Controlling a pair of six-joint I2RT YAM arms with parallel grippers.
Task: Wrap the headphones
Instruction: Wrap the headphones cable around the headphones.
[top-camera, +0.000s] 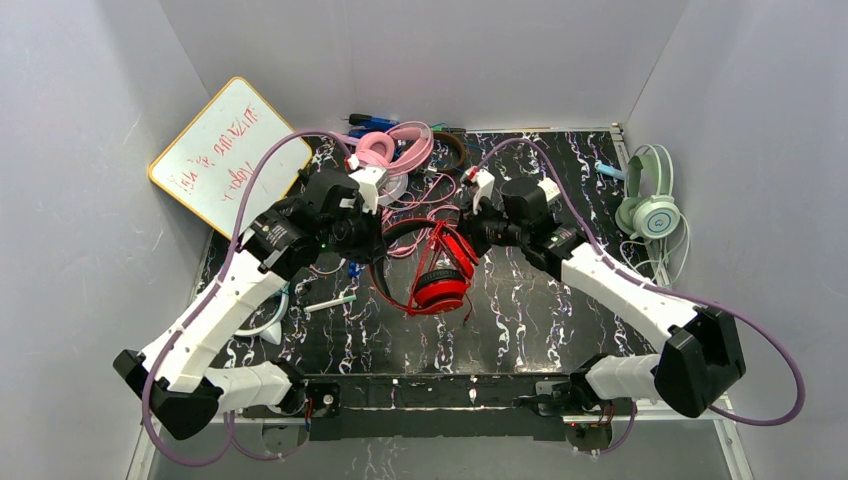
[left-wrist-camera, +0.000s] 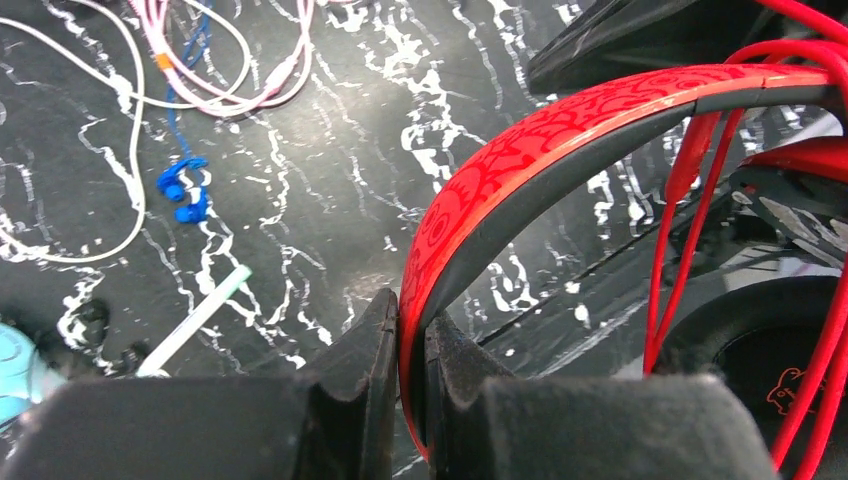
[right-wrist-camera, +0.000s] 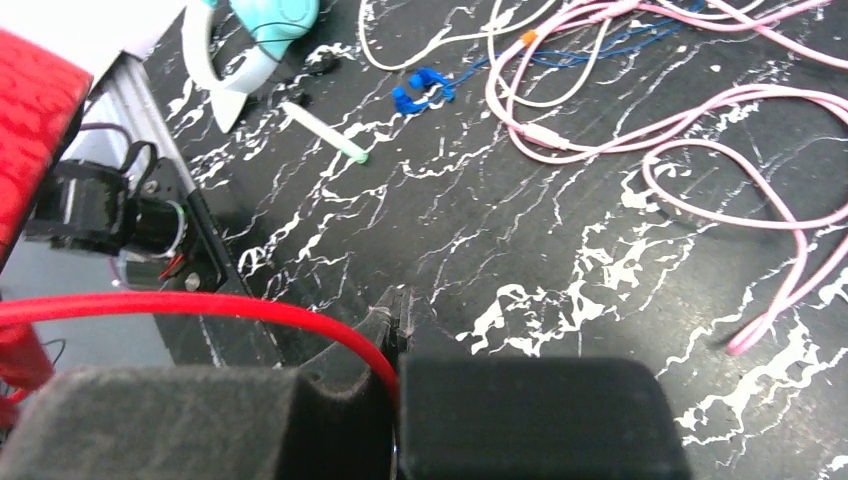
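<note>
The red headphones (top-camera: 440, 280) are held up over the middle of the black marbled mat (top-camera: 520, 310), one ear cup hanging low. My left gripper (top-camera: 372, 245) is shut on their red patterned headband (left-wrist-camera: 560, 130); the band runs between its jaws (left-wrist-camera: 412, 310). My right gripper (top-camera: 472, 232) is on the other side of the headphones. It is shut on their thin red cord (right-wrist-camera: 200, 305), which enters the closed jaws (right-wrist-camera: 400, 300) from the left. Loops of the same red cord (left-wrist-camera: 690, 200) hang beside the ear cup.
Pink headphones (top-camera: 395, 148) lie at the back, their pink cord (right-wrist-camera: 700, 110) sprawled over the mat. Mint green headphones (top-camera: 650, 200) rest at the right edge, a whiteboard (top-camera: 230, 155) leans back left. Blue earbuds (left-wrist-camera: 180, 190), a white stick (left-wrist-camera: 195, 320) and a teal headphone (right-wrist-camera: 265, 20) lie left.
</note>
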